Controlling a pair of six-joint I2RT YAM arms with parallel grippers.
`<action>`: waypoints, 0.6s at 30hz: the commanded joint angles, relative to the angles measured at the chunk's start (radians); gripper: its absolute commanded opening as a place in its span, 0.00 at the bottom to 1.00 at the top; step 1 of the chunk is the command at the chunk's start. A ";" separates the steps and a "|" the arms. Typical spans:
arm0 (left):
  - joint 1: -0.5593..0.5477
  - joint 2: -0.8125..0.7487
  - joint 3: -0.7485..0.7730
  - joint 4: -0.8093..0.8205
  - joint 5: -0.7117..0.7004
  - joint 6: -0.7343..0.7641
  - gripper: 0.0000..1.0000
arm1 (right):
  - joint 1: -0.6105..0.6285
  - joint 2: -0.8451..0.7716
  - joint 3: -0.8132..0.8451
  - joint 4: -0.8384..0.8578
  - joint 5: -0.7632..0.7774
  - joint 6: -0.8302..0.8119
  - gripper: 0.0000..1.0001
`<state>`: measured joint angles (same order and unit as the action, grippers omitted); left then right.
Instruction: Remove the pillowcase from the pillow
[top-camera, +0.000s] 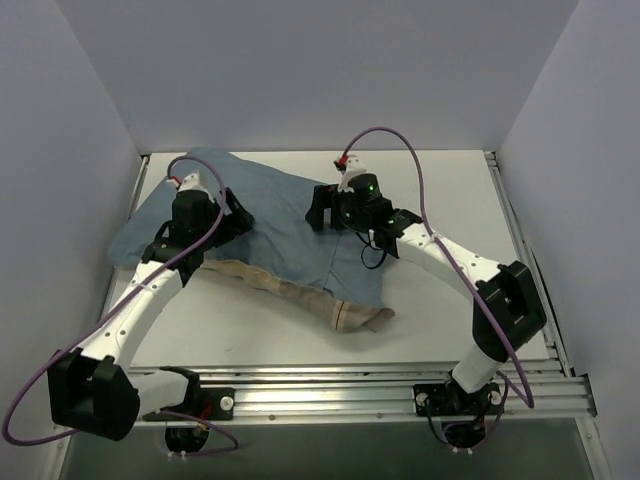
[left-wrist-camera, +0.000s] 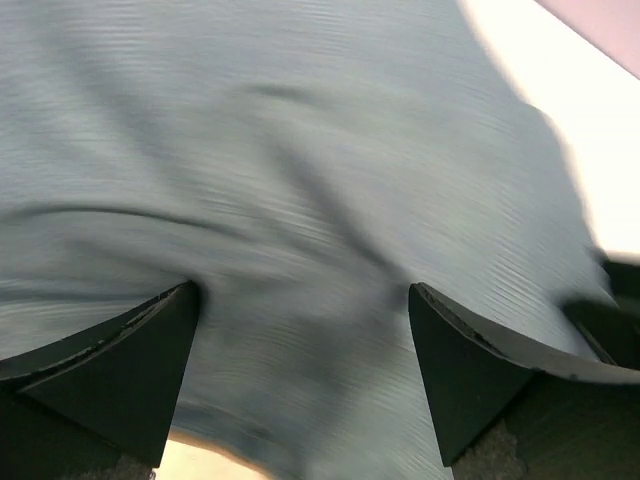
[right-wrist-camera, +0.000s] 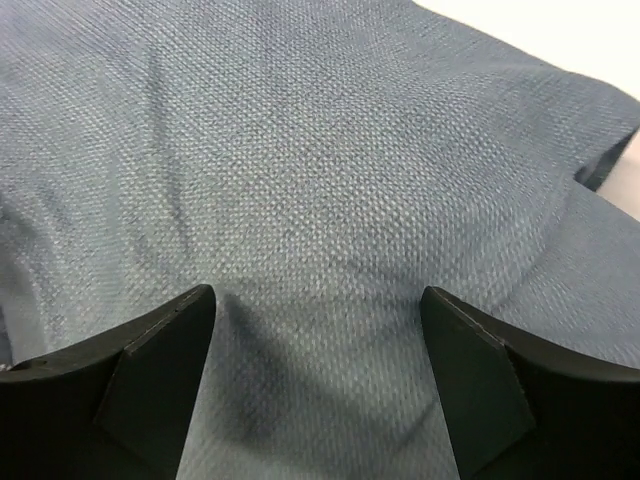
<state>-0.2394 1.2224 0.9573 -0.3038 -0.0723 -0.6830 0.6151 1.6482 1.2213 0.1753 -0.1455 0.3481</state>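
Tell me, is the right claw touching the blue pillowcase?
Cannot tell. In the right wrist view the open right gripper hangs very close over the pillowcase, but no contact or gap shows plainly; the top view hides its fingertips.

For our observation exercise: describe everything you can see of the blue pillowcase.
The pillowcase is soft woven blue cloth, lumpy and wrinkled, lying across the left and middle of the table, with a beige strip along its near edge. The left gripper and right gripper stand open just above it.
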 joint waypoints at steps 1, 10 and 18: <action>-0.148 -0.081 0.115 -0.060 0.031 0.184 0.94 | -0.014 -0.108 0.026 -0.034 0.060 -0.024 0.79; -0.425 -0.072 0.158 -0.095 -0.108 0.312 0.94 | -0.127 -0.333 -0.160 -0.140 -0.028 -0.060 0.78; -0.399 -0.018 0.113 -0.067 -0.207 0.243 0.94 | -0.114 -0.404 -0.308 -0.171 -0.184 -0.129 0.62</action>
<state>-0.6579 1.2201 1.0779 -0.3912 -0.2169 -0.4160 0.4915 1.2671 0.9459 0.0292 -0.2474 0.2646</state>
